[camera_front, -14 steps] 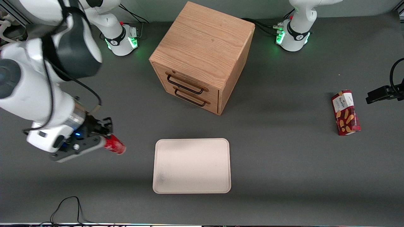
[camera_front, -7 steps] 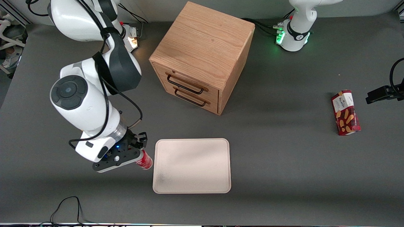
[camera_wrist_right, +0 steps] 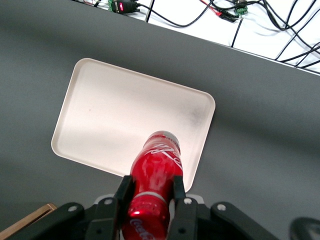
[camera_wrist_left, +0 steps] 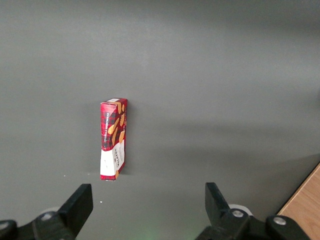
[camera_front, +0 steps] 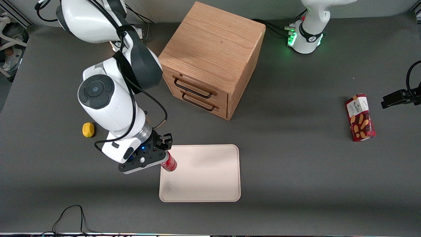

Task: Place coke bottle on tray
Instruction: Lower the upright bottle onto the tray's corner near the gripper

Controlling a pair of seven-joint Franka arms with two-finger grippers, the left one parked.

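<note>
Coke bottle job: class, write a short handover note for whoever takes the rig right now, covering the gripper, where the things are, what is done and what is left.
Gripper: shut on the coke bottle, held in the air over the rim of the tray at the working arm's end.
Tray: flat on the table, nearer the front camera than the wooden drawer cabinet; nothing on it.
Done: bottle picked up and carried to the tray's edge.
Left: move it over the tray's middle, lower it, release, withdraw.
Not involved: lemon, red snack box.
</note>
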